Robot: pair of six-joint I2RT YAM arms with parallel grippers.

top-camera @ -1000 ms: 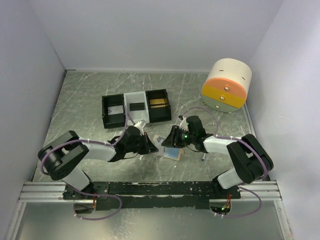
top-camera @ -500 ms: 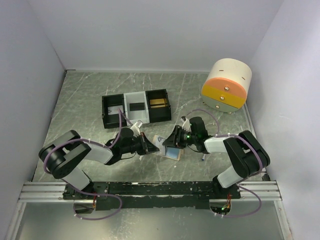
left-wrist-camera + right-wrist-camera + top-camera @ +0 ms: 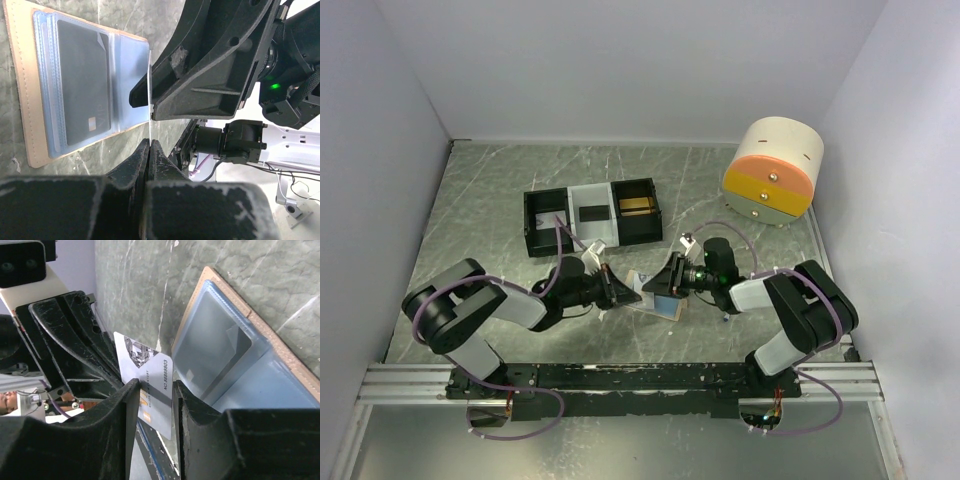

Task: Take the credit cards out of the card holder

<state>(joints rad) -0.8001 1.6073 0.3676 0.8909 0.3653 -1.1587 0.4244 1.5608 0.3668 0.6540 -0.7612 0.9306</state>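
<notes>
The tan card holder [image 3: 663,306] lies open on the table between my grippers, its pale blue inside up. It shows in the left wrist view [image 3: 30,100] with a dark card [image 3: 82,85] still in a pocket, and in the right wrist view [image 3: 220,340]. My left gripper [image 3: 623,292] is shut on a silver credit card [image 3: 642,283], seen edge-on between its tips [image 3: 149,142]. My right gripper [image 3: 672,280] faces that card [image 3: 150,372]. Its jaws [image 3: 155,385] stand a narrow gap apart with the card between them, not yet gripping it.
A black-and-white three-compartment tray [image 3: 530,225] stands behind the left arm, with a dark card and a gold card in it. A round cream, orange and yellow drawer unit [image 3: 772,172] stands at the back right. White walls close in the table.
My left gripper has risen slightly with the card in it. The right arm has shifted slightly. The card holder has stayed on the table.
</notes>
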